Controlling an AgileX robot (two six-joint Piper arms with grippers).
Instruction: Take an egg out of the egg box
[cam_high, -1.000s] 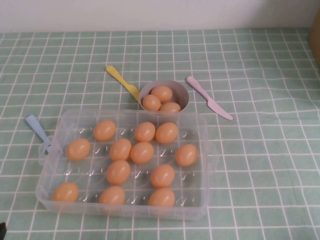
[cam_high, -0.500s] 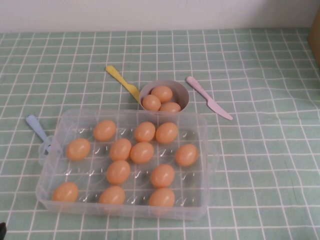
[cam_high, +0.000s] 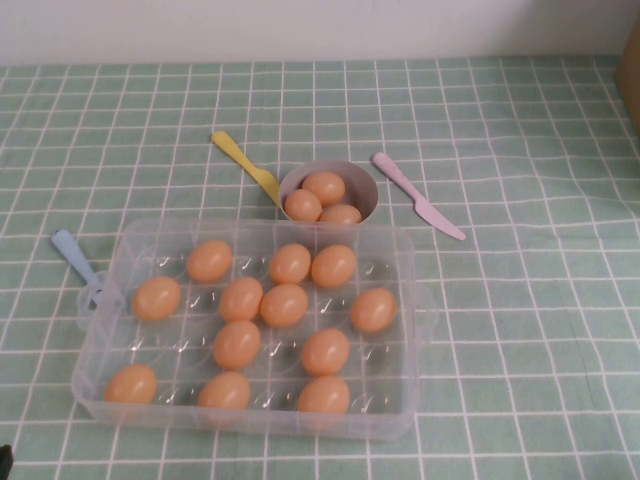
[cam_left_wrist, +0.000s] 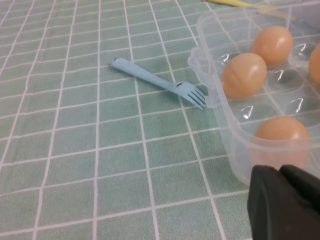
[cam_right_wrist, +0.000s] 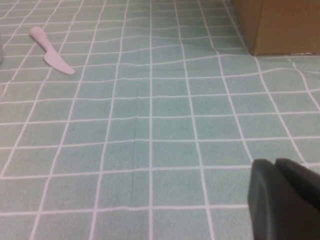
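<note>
The clear egg box (cam_high: 100, 385) sits at the near centre-left of the table and holds several orange-tan eggs, such as the egg (cam_high: 285, 305) near its middle. In the left wrist view a corner of the egg box (cam_left_wrist: 227, 132) shows with four eggs, the nearest egg (cam_left_wrist: 280, 135) just beyond my left gripper (cam_left_wrist: 282, 200). The left gripper is shut, empty and low over the cloth beside the box. My right gripper (cam_right_wrist: 285, 200) is shut and empty over bare cloth, away from the box. Only the tip of my left gripper shows in the high view.
A lilac-grey bowl (cam_high: 365, 190) with three eggs stands just behind the box. A yellow knife (cam_high: 245, 165), a pink knife (cam_high: 420, 205) and a blue fork (cam_high: 75, 260) lie around it. A brown box (cam_right_wrist: 277, 25) stands at the far right.
</note>
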